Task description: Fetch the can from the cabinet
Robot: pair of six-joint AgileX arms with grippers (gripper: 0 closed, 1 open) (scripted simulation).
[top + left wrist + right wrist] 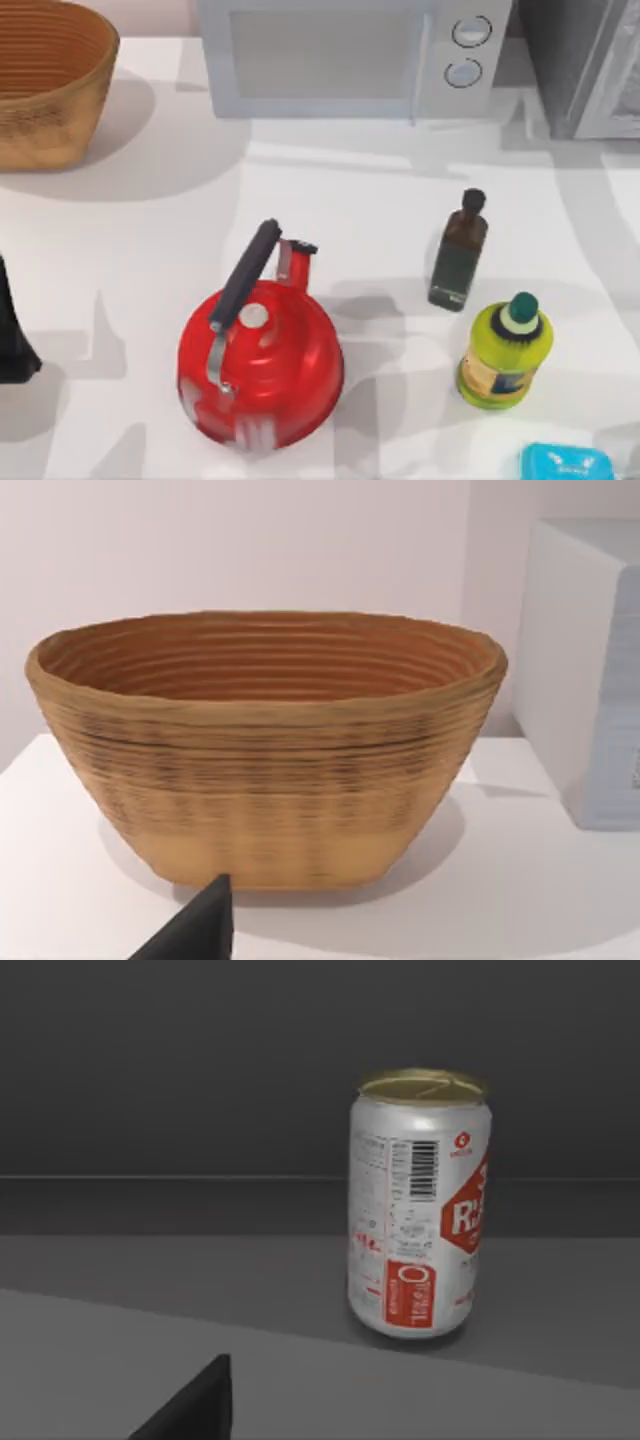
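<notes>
The can (418,1205) is silver with red labels and a gold top. It stands upright on the dark grey shelf (200,1270) inside the cabinet (585,65), which sits at the table's back right corner. My right gripper faces the can from a short way off. It is open, one black fingertip (195,1405) shows at the frame's lower edge, and nothing is held. My left arm (12,335) is parked at the table's left edge, its gripper open, with one fingertip (200,930) showing in front of the basket.
A woven basket (45,85) stands at the back left and a white microwave (350,55) at the back centre. A red kettle (262,365), a dark bottle (458,252), a yellow-green bottle (505,352) and a blue object (565,464) occupy the front.
</notes>
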